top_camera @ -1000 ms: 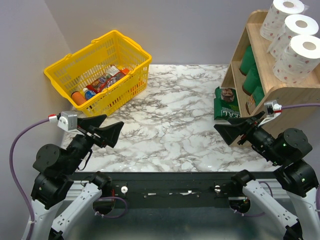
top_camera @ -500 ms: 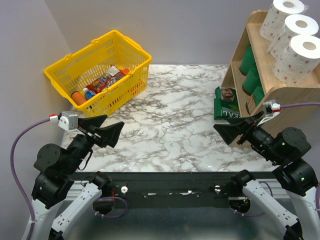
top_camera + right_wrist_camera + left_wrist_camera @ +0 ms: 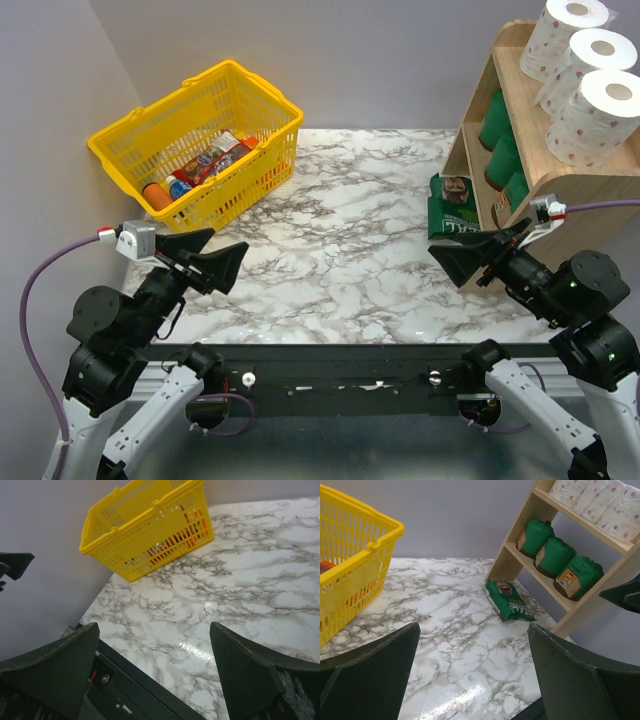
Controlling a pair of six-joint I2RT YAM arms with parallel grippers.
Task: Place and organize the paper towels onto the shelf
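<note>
Overhead: three white paper towel rolls with small red dots [image 3: 597,55] stand in a row on the top tier of the light wooden slant-sided shelf [image 3: 570,195], at the table's far right. Their hollow cores face up, which shows only from this view.

Left wrist view: the same white rolls appear side-on, touching one another along the top board. It gives the clearest look at the lower tier, where three green bags with dark brown ends [image 3: 552,555] stand side by side, brown ends towards the table. The nearest one carries an orange label. From above, these show only as green patches between the side panels.

A flat green printed packet [image 3: 509,600] lies on the grey-veined white marble table [image 3: 340,260], just beside the shelf's foot.

Right wrist view: faces away from the shelf and takes in the yellow plastic mesh basket [image 3: 150,535] at the far left. Red and orange items show through its mesh. From above they read as assorted packets and an orange item with a dark cap.

Left gripper [image 3: 228,242]: jaws spread wide, nothing between them, hanging over the near left of the marble.

Right gripper [image 3: 455,248]: jaws likewise spread wide and holding nothing, near the shelf's front corner, apart from the rolls.

Each wrist view catches a dark fingertip of the other arm at its edge.
</note>
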